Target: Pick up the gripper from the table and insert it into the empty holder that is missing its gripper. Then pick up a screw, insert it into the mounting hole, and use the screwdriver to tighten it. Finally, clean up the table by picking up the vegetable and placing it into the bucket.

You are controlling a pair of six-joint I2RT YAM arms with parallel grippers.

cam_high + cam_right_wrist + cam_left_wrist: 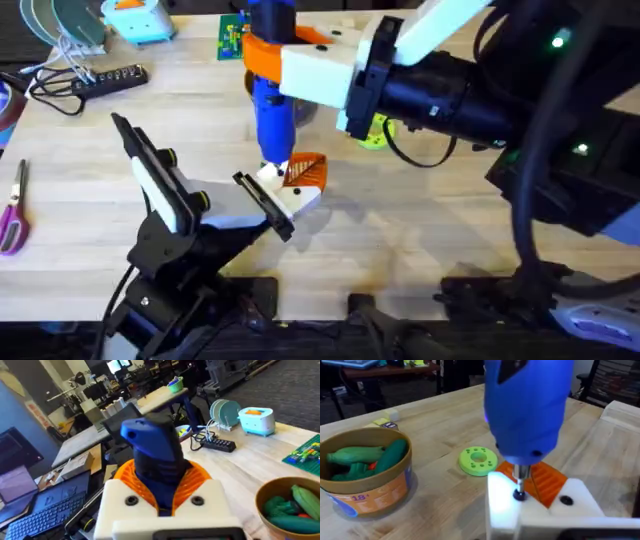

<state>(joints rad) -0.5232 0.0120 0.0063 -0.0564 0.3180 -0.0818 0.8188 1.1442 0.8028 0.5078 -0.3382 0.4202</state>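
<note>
My right gripper [268,58] [162,497] is shut on the blue screwdriver [272,115] [152,452] and holds it upright. The screwdriver's metal tip [520,491] rests on a dark screw [519,495] in the white holder [540,512] [295,198]. The orange ribbed gripper piece [307,172] [547,482] sits in that holder. The holder is part of my left gripper [272,207]. The orange-brown bucket [375,487] [265,492] holds green toy vegetables [355,455] [280,507]. I cannot tell whether the task's vegetable is among them.
A lime-green disc [477,460] [375,135] lies on the table beyond the holder. A black power strip [105,80], purple-handled scissors [14,215] and a green toy-brick board [232,38] lie toward the left and back. Bare wood spreads to the front right.
</note>
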